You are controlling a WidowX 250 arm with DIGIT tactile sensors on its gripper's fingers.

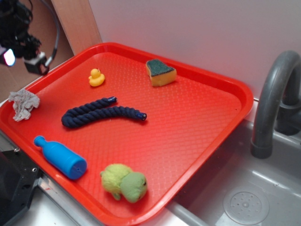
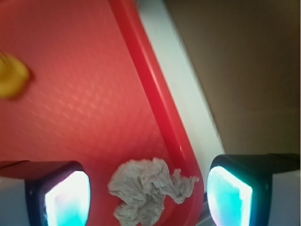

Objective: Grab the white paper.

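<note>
The white paper (image 1: pixel 23 103) is a crumpled grey-white wad lying on the red tray (image 1: pixel 188 122) at its left edge. My gripper (image 1: pixel 21 49) hangs high at the top left of the exterior view, above and behind the paper. In the wrist view the paper (image 2: pixel 148 190) lies below, framed between my two fingers, against the tray's rim (image 2: pixel 160 108). The gripper (image 2: pixel 148 200) is open, with one fingertip (image 2: pixel 68 197) on each side and nothing held.
On the tray lie a yellow toy duck (image 1: pixel 96 77), a dark blue rope (image 1: pixel 101 114), a blue bottle (image 1: pixel 61 157), a green plush toy (image 1: pixel 124 182) and a yellow-green sponge (image 1: pixel 161 72). A grey faucet (image 1: pixel 273 99) and sink (image 1: pixel 244 197) stand at the right.
</note>
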